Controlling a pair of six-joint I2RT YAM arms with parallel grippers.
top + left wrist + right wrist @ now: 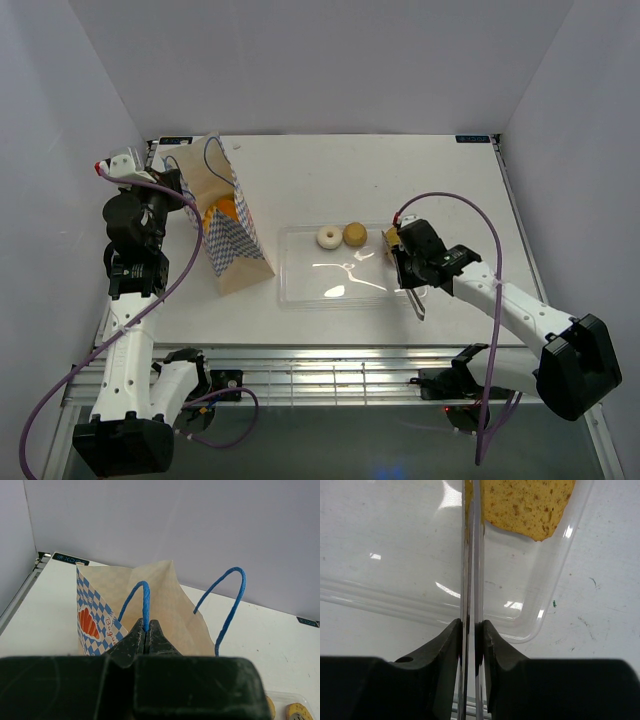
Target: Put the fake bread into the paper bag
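My right gripper (471,630) pinches tongs (471,555), blades pressed together; toast slice (530,505) at top of frame, against blades' right side. Left gripper (148,632) clamps cord handle (145,602) of paper bag (170,605).

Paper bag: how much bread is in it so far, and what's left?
Some orange bread already lies inside the paper bag. The left gripper holds a blue handle; the right gripper squeezes tongs at a toast slice. A pale ring and a bun wait in the tray.
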